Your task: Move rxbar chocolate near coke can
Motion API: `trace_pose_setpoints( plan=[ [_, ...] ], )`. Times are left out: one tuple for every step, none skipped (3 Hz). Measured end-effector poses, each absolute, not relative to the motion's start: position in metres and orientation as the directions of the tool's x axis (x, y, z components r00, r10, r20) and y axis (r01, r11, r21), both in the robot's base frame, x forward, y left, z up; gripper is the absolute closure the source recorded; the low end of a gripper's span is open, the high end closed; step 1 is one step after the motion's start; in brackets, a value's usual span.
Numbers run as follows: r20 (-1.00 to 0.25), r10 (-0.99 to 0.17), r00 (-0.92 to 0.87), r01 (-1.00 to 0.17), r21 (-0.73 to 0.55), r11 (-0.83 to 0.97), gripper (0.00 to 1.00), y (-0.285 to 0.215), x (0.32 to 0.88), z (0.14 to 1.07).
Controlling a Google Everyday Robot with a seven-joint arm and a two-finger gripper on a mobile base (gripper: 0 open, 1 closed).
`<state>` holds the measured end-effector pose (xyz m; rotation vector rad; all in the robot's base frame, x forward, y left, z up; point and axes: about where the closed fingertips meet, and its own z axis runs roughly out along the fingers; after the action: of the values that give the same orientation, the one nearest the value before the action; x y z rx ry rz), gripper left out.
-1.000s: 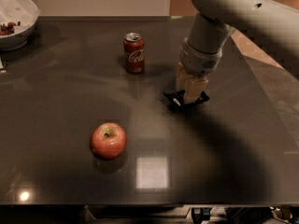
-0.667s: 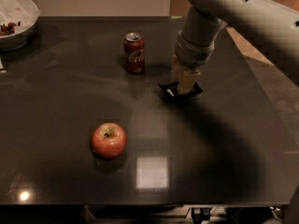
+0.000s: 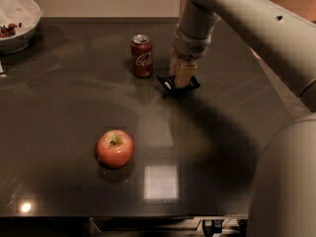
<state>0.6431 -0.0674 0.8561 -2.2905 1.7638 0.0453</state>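
The coke can (image 3: 141, 56) stands upright on the dark table (image 3: 59, 107) at the back middle. Just to its right the black rxbar chocolate (image 3: 170, 85) lies under my gripper (image 3: 180, 78), which points straight down and is shut on it, at table level or just above it. Only the wrapper's ends show on either side of the tan fingers (image 3: 184, 74). The bar is a short gap away from the can, not touching it.
A red-yellow apple (image 3: 114, 148) sits on the table's front left. A white bowl (image 3: 17, 21) with some food stands at the back left corner. My arm reaches in from the upper right and fills the right side.
My gripper has moved left and farther back across the table with the rxbar chocolate, bringing it close to the coke can. The can and apple have not moved.
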Motion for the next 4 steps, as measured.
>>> trace_pose_setpoints(
  plan=[
    [-0.195, -0.949, 0.246, -0.959, -0.189, -0.21, 1.0, -0.058, 0.663, 0.856],
    [-0.216, -0.95, 0.228, -0.962, -0.199, -0.186, 0.82, -0.048, 0.678, 0.857],
    [-0.223, -0.951, 0.215, -0.962, -0.214, -0.168, 0.59, -0.044, 0.685, 0.86],
    [-0.224, -0.95, 0.217, -0.962, -0.214, -0.169, 0.35, -0.042, 0.686, 0.858]
  ],
)
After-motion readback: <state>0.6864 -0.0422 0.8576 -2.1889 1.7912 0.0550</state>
